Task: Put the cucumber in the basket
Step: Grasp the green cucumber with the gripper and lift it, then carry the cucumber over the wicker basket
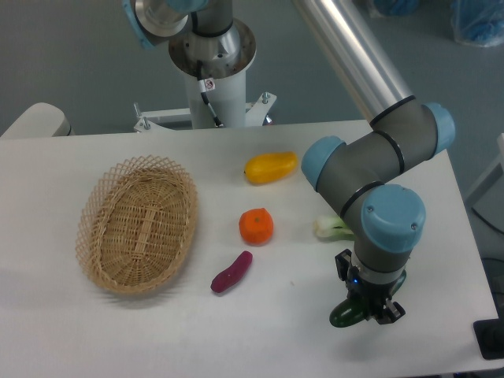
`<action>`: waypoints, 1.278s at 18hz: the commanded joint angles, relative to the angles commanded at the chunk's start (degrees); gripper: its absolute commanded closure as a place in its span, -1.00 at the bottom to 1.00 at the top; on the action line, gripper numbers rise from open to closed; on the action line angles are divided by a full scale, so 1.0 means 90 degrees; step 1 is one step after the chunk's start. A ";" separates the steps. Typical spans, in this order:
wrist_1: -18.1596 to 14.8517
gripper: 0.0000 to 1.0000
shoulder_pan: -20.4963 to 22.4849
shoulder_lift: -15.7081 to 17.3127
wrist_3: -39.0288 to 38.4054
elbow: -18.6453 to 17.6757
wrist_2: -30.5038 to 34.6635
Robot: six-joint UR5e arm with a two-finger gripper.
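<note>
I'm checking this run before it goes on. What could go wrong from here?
Both ends of the cucumber stick out from the claw, so it could tilt or slip. The way to the basket passes the sweet potato and orange; a low carry could knock them.
</note>
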 joint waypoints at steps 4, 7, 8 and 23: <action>0.0000 0.42 0.0000 0.0000 0.0000 0.0000 0.0000; 0.0000 0.41 0.0000 0.0000 -0.0010 0.0029 0.0000; 0.0000 0.41 -0.0010 0.0000 -0.0039 0.0039 0.0010; 0.0039 0.44 -0.0634 0.1287 -0.0342 -0.1852 0.0059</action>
